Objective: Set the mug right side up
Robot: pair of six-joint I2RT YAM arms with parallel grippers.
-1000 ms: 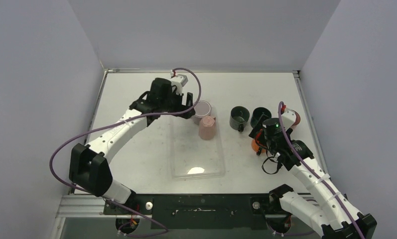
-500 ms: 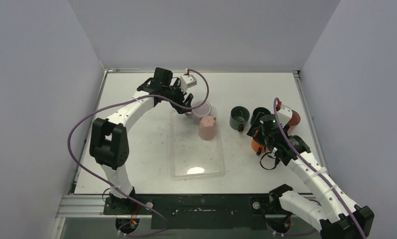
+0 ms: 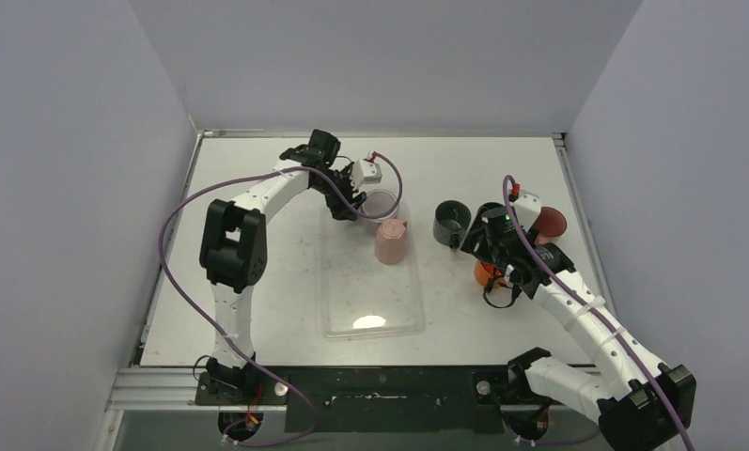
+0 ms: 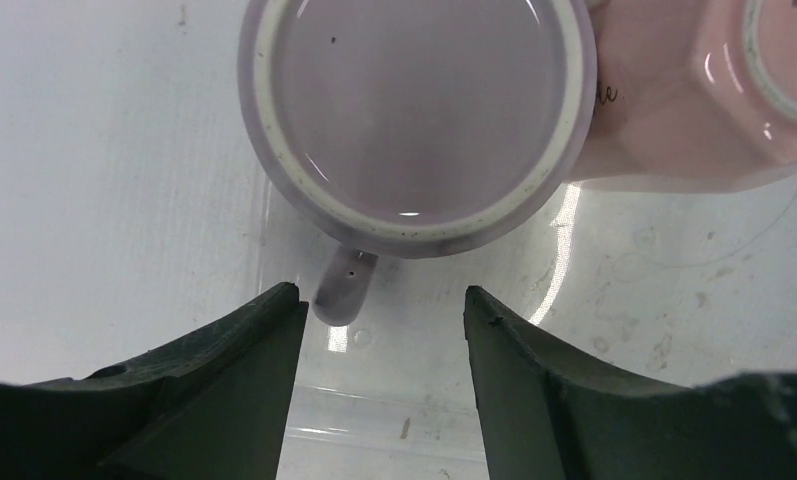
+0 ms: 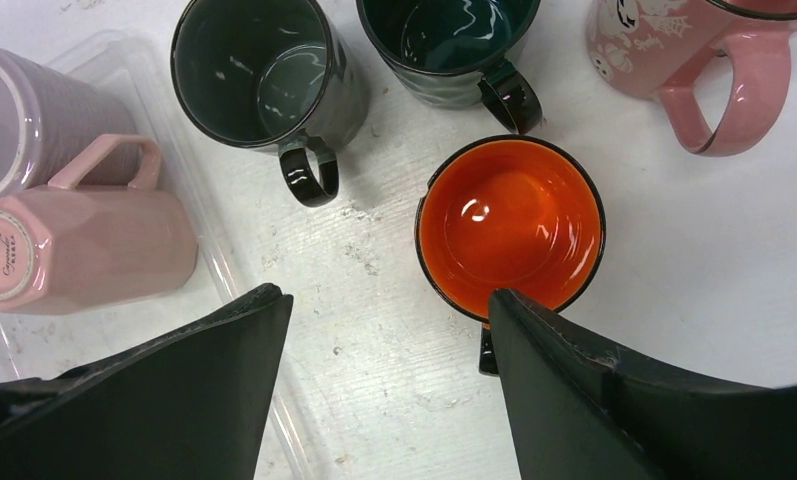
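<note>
Closest to the bases, I'm seeing the right gripper (image 5: 384,300) hovering over the upright orange mug (image 5: 511,225), jaws standing wide apart and gripping nothing. Just beyond it, two dark green mugs (image 5: 264,70) are sitting upright. Across in the clear tray (image 3: 351,291), a pink faceted mug (image 3: 390,242) is resting base-up against the lavender mug (image 4: 414,100), which is also sitting upside down. Farthest out, the left gripper (image 4: 379,300) is hanging open, with the lavender handle (image 4: 342,290) lying between its jaws.

Six mugs (image 5: 509,225), one clear tray (image 3: 370,291), two robot arms (image 3: 257,202)
</note>
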